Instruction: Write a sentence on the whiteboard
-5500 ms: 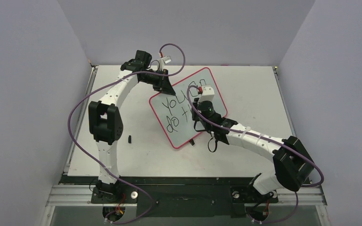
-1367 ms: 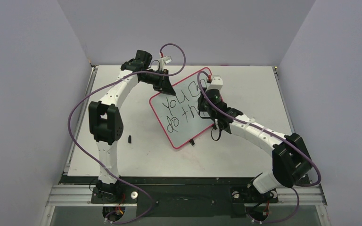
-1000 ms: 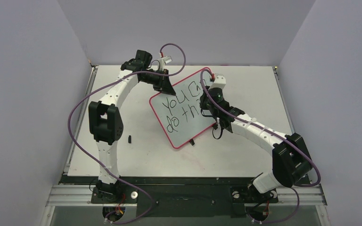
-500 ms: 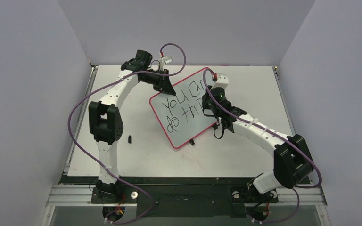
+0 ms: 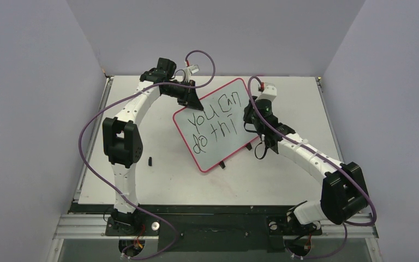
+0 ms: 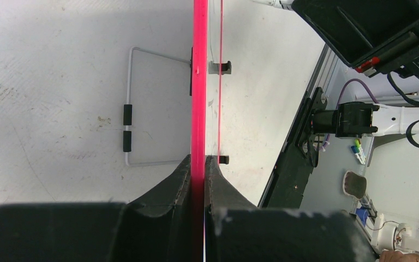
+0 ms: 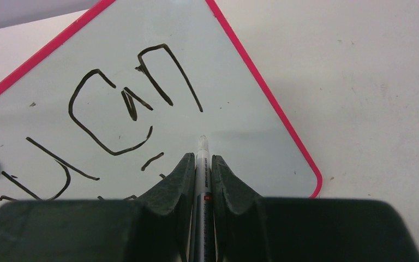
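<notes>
The marker (image 7: 201, 146) is clamped in the jaws of the right gripper (image 7: 202, 161). Its long axis is aimed at bare whiteboard (image 5: 225, 148) just right of "thi", where the sentence (image 5: 216, 131) lacks its "s". The board's rim is pinched in the jaws of the left gripper (image 6: 198, 159), over the tabletop (image 5: 142, 180).

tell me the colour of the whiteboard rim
Pinkish red; the whiteboard rim shows best in right wrist view.

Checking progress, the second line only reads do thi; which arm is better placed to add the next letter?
Right: the right gripper holds the slim white marker pen, tip over the white red-rimmed whiteboard. The left gripper clamps its rim.
</notes>
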Controlling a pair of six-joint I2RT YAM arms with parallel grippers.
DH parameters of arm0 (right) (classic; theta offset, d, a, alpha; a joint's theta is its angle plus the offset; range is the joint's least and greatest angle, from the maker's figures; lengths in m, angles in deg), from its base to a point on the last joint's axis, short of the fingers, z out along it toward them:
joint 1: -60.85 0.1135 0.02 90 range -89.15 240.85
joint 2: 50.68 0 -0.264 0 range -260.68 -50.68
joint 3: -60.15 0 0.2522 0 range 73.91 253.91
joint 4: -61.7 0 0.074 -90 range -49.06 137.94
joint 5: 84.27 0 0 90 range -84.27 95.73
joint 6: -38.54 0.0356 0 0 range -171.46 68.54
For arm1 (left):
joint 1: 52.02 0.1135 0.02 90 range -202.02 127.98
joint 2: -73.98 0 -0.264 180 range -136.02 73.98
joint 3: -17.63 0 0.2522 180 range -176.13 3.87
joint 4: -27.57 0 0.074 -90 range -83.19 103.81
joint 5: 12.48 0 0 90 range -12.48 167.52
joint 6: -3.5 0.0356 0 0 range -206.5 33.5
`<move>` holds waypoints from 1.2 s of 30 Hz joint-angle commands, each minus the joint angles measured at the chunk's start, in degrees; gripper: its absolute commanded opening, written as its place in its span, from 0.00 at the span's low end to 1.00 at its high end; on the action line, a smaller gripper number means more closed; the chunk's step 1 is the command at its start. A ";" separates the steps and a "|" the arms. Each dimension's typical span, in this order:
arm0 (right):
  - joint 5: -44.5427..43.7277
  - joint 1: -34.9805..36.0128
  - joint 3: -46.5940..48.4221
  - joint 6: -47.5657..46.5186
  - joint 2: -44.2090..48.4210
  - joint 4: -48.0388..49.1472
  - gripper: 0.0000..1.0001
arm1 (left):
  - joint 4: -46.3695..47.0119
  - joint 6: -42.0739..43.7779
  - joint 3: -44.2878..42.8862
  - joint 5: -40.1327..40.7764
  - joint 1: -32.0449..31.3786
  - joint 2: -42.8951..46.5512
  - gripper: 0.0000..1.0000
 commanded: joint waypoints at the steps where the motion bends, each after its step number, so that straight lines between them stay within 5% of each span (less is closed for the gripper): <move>1: 0.70 -0.81 -0.19 -0.52 0.07 2.53 0.00 | 0.61 4.34 -2.01 5.13 -0.34 2.34 0.00; 36: 3.97 2.69 -1.21 1.32 -4.47 5.03 0.00 | 0.62 4.33 -2.07 5.08 -0.34 2.26 0.00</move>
